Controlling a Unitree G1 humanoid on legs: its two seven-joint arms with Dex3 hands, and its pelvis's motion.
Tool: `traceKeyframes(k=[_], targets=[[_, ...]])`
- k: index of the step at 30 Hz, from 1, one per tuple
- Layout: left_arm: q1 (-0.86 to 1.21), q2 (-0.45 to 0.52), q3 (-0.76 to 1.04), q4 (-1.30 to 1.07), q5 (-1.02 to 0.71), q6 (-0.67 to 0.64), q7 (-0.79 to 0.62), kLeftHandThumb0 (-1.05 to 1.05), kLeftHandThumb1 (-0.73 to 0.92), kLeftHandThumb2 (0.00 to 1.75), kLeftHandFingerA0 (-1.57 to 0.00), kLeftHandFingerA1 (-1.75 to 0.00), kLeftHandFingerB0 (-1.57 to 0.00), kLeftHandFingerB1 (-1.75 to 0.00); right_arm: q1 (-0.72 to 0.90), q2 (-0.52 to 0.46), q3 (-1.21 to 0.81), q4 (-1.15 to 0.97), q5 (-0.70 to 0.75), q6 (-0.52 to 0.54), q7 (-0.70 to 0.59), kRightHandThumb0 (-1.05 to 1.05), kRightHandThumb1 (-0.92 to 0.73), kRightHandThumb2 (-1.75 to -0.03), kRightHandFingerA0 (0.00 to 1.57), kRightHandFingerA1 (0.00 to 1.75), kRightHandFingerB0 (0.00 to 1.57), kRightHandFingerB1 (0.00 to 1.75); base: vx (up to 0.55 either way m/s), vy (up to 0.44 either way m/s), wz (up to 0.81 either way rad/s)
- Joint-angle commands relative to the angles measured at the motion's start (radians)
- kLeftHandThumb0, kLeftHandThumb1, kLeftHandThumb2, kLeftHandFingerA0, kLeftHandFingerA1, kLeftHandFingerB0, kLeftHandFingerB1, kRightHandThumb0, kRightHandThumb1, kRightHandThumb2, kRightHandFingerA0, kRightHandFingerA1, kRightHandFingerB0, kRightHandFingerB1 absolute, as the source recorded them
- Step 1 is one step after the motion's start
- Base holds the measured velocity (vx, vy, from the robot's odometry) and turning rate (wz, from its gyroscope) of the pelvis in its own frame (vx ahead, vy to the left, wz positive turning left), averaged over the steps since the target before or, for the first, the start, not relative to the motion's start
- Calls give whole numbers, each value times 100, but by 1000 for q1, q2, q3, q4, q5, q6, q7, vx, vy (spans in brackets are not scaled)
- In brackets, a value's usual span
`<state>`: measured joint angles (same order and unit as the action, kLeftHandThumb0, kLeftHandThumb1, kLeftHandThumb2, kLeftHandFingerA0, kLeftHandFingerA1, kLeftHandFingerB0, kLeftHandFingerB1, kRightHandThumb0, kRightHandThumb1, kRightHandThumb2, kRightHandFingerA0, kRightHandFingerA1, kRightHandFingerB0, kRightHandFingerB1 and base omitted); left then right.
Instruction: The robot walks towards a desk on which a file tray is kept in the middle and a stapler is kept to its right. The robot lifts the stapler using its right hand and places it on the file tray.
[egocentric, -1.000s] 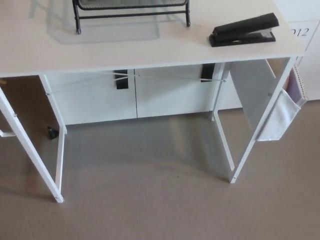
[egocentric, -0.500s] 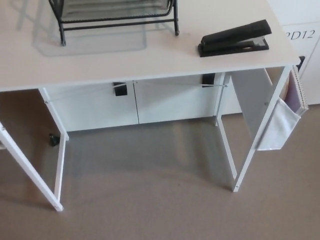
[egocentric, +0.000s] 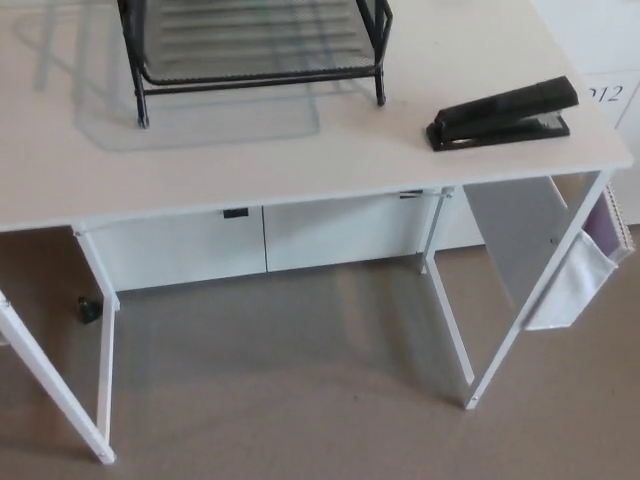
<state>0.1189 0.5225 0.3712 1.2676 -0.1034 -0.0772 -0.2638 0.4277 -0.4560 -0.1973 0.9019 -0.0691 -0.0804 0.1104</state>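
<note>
Facing a white desk (egocentric: 300, 160), with neither robot hand inside the head view.

Nearest lies grey-brown carpet (egocentric: 300, 410), where the desk's thin white legs (egocentric: 105, 400) stand. A small dark object (egocentric: 88, 310) sits on the floor by the leg on the robot's left. Behind the legs runs a low white cabinet (egocentric: 250, 245) with dark handles, and a pale fabric pouch (egocentric: 575, 285) hangs from the desk's end on the robot's right. On the desktop, the black stapler (egocentric: 503, 113) lies flat near the front edge on the right-hand side. It is near the black wire file tray (egocentric: 255, 45) but not touching it. The tray stands further back, around the middle, on short legs, with its top cut off by the picture edge. As no hand shows, it cannot be told whether the fingers are apart or together.
</note>
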Motion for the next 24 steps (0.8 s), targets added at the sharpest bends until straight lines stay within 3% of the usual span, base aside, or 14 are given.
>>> traceKeyframes(k=[1, 6, 7, 11, 12, 13, 15, 16, 17, 19, 20, 22, 23, 24], targets=[[-7, 11, 4, 4, -13, 4, 3, -83, 58, 128, -19, -81, -8, -63, -15, -21, -1, 16, 7, -10, 8, -101, -83, -110, 0, 2, 0, 1, 171, -40, 6], [-17, 13, -5, 3, -3, 0, 15, -84, 57, 127, -23, -83, -9, -65, -15, -21, 22, -8, -22, 24, -29, -103, -81, -112, 3, 10, 0, 2, 171, -108, 8], [-17, 12, 3, -1, -13, 8, 12, -80, 61, 123, -22, -86, 0, -64, -9, -12, 2, -6, 2, -1, -26, -95, -75, -109, 1, 13, 0, 8, 264, -163, 22], [-28, 14, -7, -2, -3, 20, 27, -82, 65, 118, -40, -111, -1, -73, -52, -11, -12, 83, 24, -33, -4, -94, -75, -106, 0, 6, 0, 6, 205, -154, 21], [-27, 15, -10, -4, 0, 17, 26, -81, 67, 114, -20, -121, 0, -87, -56, -11, -15, 96, 26, -46, 1, -91, -74, -107, 0, 9, 0, 8, 217, -102, 5], [-27, 15, -12, -5, 2, 19, 28, -79, 66, 122, -30, -96, -3, -70, -53, -13, -8, 94, 16, -50, -5, -101, -80, -111, 0, 4, 0, 3, 192, -76, -3], [-35, 15, -13, -4, 1, 25, 35, -79, 64, 124, -32, -94, -7, -71, -47, -18, 11, 66, -10, -25, -30, -100, -81, -111, 5, 9, 0, 3, 171, -42, -3], [-36, 16, -13, 0, 2, 22, 35, -79, 68, 112, -21, -115, 0, -81, -41, -18, 24, 60, -32, -38, -61, -94, -78, -109, 7, 17, 0, 5, 143, 3, -10], [-37, 16, -14, 2, 2, 21, 35, -79, 68, 112, -21, -115, 0, -81, -39, -18, 30, 59, -38, -43, -72, -94, -78, -109, 7, 17, 0, 5, 151, 40, -17], [-45, 17, -13, 8, 1, 16, 35, -80, 64, 119, -30, -96, -1, -68, -55, -29, 40, 79, -30, -31, -31, -101, -83, -112, 1, 7, 0, 2, 159, 82, -17], [-43, 18, -14, 4, 2, 16, 32, -80, 58, 127, -20, -81, -6, -62, -58, -26, 41, 98, -31, -53, -47, -98, -81, -110, 4, 10, 0, 3, 233, 135, -18], [-40, 20, -14, 0, -1, 16, 21, -83, 58, 127, -16, -79, -7, -61, -56, -28, 45, 92, -27, -51, -47, -96, -79, -110, 3, 10, 0, 5, 238, 187, -5], [-44, 19, -12, 3, -2, 21, 25, -83, 63, 117, -20, -93, 0, -65, -55, -24, 39, 87, -18, -55, -44, -90, -76, -109, 0, 12, 0, 9, 266, 197, 23], [-47, 18, -16, 0, 0, 32, 27, -76, 59, 126, -18, -80, -1, -61, -64, -26, 41, 109, -23, -55, -54, -91, -75, -108, 3, 13, 0, 8, 332, 219, -42]])
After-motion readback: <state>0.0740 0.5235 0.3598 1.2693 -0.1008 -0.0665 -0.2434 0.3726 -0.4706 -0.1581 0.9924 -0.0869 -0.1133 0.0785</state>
